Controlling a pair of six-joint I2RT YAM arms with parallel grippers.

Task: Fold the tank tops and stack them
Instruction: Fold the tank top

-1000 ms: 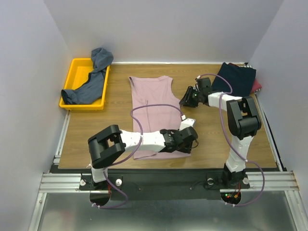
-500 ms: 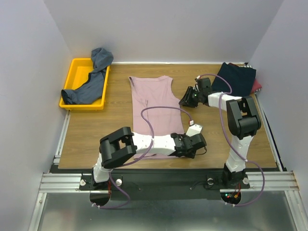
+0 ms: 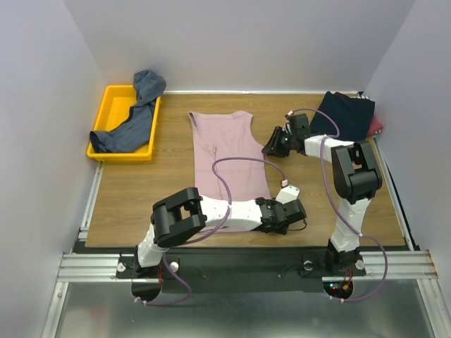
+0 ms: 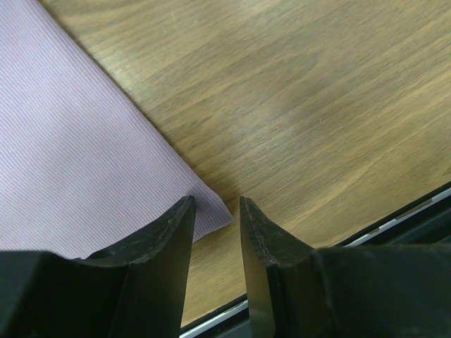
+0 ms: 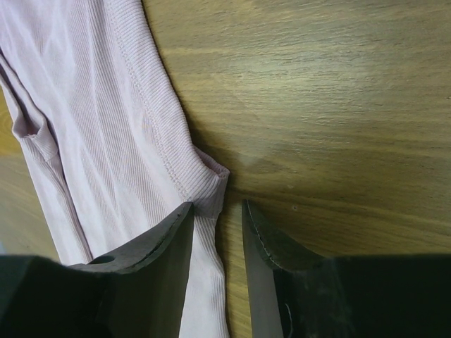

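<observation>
A dusty pink tank top point(image 3: 229, 151) lies flat in the middle of the table. My left gripper point(image 3: 290, 218) is low at its near right hem corner. In the left wrist view the jaws point(image 4: 215, 204) are a little open with the corner of the pink cloth point(image 4: 84, 176) between them. My right gripper point(image 3: 270, 146) is at the top's right armhole edge. In the right wrist view it is open point(image 5: 217, 208), astride the seamed corner of the pink top point(image 5: 106, 127). A slate blue-grey tank top point(image 3: 134, 120) hangs out of the tray. Dark navy point(image 3: 345, 113) and red point(image 3: 378, 127) tops lie at the back right.
A yellow plastic tray point(image 3: 106, 151) stands at the back left. The table's near edge and a metal rail run close to my left gripper point(image 4: 394, 218). Grey walls close in the table on three sides.
My left gripper has come down at the pink top's near right hem corner. The right arm and the pink top have not moved.
</observation>
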